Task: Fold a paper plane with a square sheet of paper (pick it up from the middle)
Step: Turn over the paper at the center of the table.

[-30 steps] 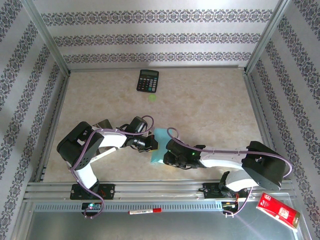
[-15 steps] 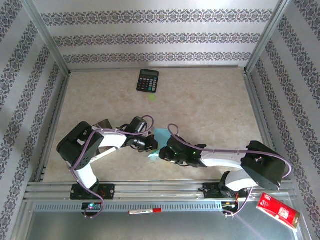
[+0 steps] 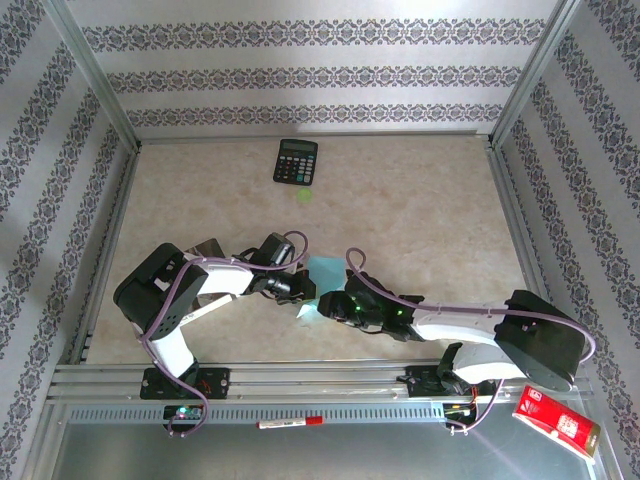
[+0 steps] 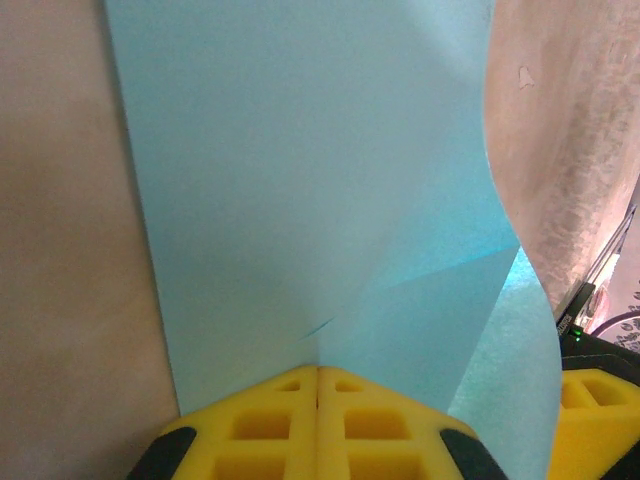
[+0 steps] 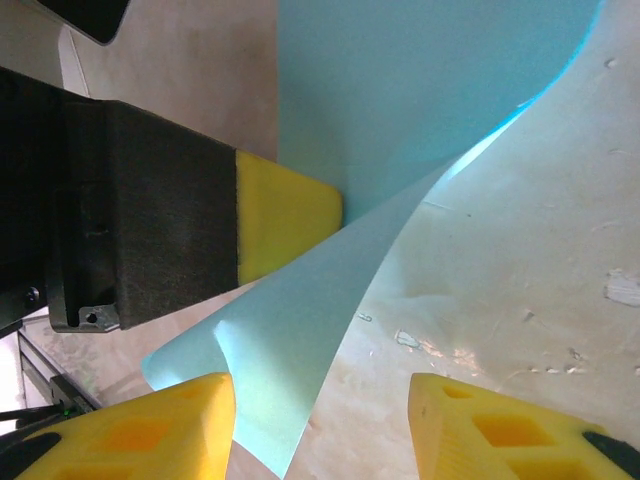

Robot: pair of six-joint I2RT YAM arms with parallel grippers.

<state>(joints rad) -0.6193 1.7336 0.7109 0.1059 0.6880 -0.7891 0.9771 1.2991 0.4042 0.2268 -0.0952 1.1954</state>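
The square sheet of paper (image 3: pixel 322 269) is light cyan and lies near the table's front middle, between both arms. My left gripper (image 3: pixel 300 290) is shut on one edge of it. In the left wrist view the yellow pads (image 4: pixel 290 420) meet with the sheet (image 4: pixel 300 180) coming out between them, creased diagonally. My right gripper (image 3: pixel 326 306) is open. In the right wrist view its gripper (image 5: pixel 320 410) straddles a curled free corner of the sheet (image 5: pixel 400 90), which rests by the left fingertip. The left gripper's finger (image 5: pixel 285 215) pinches the sheet just beyond. The paper plane is out of view.
A black calculator (image 3: pixel 296 161) lies at the back of the table, with a small green spot (image 3: pixel 304 195) in front of it. Metal rails (image 3: pixel 300 380) border the near edge. A red box (image 3: pixel 555 422) and a pen (image 3: pixel 290 423) lie beyond that edge.
My right gripper has opened and slid left toward the left gripper. The sheet's near part has come free and curled up. The left gripper has stayed shut in place.
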